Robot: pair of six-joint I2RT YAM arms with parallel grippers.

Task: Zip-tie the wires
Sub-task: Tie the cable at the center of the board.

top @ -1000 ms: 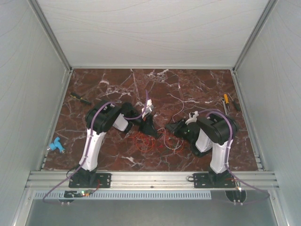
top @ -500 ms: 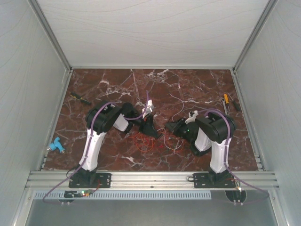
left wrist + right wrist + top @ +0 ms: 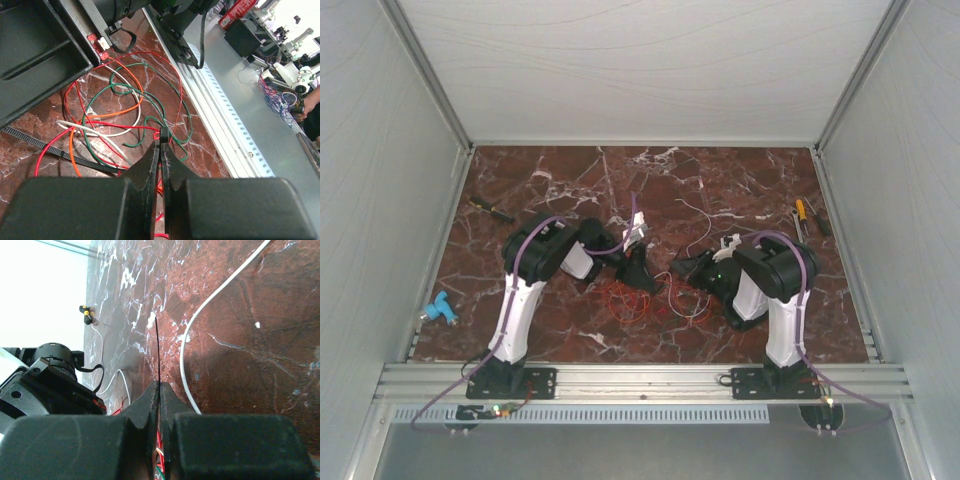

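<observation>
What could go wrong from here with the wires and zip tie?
The wires sprawl in loose loops, so the zip tie could close around only some. The left gripper pinches a small black piece at its very fingertips; it might slip. The right gripper sits close, so the two could bump.

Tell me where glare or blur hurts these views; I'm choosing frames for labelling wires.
Top view: evenly lit, but the wires are too small to tell apart. Left wrist: wires sharp, background at upper right washed out. Right wrist: upper left corner blown out white.
</observation>
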